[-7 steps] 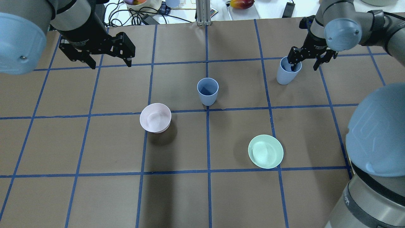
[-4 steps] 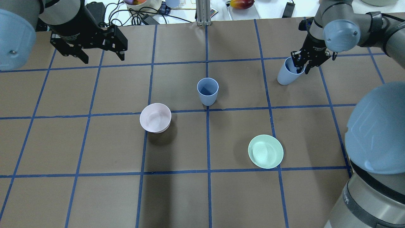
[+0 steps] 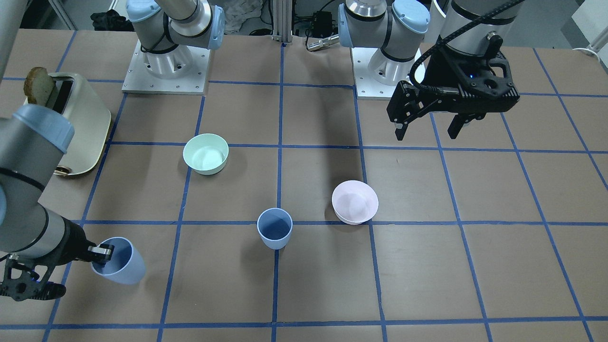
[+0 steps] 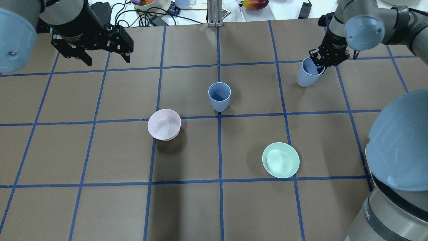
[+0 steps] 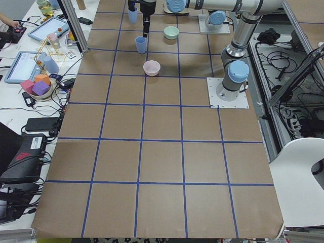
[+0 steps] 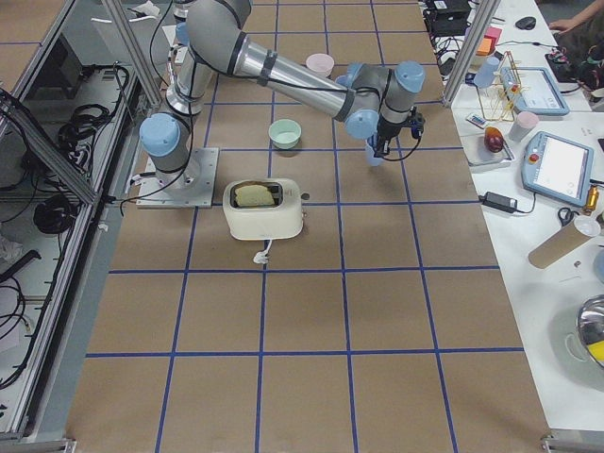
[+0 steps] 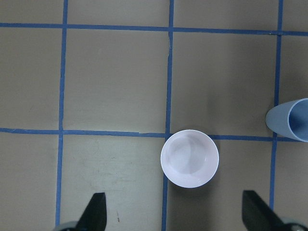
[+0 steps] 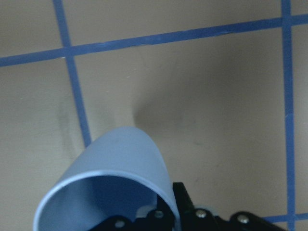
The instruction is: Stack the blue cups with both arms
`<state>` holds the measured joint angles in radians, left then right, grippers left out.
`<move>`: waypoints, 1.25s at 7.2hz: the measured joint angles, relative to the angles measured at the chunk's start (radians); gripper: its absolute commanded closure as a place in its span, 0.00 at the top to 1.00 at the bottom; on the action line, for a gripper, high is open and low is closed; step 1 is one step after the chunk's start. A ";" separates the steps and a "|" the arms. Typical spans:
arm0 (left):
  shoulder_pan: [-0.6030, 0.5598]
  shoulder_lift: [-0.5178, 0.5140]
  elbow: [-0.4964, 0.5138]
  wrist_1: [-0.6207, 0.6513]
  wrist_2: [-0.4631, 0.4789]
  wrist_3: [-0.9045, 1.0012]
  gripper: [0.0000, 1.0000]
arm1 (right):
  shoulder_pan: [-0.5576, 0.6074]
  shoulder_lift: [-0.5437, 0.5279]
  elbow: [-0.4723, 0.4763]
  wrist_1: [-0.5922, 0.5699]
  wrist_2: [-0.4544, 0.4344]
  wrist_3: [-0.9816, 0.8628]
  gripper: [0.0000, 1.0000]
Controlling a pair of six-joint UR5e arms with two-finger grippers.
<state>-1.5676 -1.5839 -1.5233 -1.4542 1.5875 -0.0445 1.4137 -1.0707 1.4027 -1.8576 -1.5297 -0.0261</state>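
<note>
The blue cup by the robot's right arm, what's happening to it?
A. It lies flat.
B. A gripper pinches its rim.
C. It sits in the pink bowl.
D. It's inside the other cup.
B: the right gripper is shut on the rim of the tilted blue cup.

The tabletop [image 4: 100, 150] is dull brown, crossed by a grid of blue tape lines. The middle cup [image 4: 219, 97] and the far-edge cup [image 4: 306, 78] are the same pale periwinkle blue with a lighter rim. The pink bowl [image 4: 164, 124] is very pale, the mint-green bowl [image 4: 280, 160] plain. The toaster [image 3: 80, 128] is cream, its toast [image 3: 38, 85] brown. The left tool [image 4: 107, 62] and right tool [image 4: 320, 65] are black
</note>
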 measured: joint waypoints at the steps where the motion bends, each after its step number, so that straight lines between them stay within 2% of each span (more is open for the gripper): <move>1: 0.000 0.001 0.000 0.000 0.000 0.000 1.00 | 0.053 -0.041 -0.003 0.034 0.025 0.086 0.00; 4: 0.000 0.003 0.000 0.000 0.000 0.000 1.00 | 0.278 -0.122 -0.005 0.082 0.042 0.374 0.00; 6: 0.000 0.003 0.001 0.000 -0.001 0.000 1.00 | 0.389 -0.136 -0.005 0.089 0.045 0.521 0.00; 9: 0.000 0.004 0.000 0.000 0.000 0.000 1.00 | 0.436 -0.112 0.000 0.090 0.044 0.595 0.00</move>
<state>-1.5678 -1.5801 -1.5231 -1.4542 1.5873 -0.0445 1.8493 -1.1825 1.4030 -1.7680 -1.4855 0.5687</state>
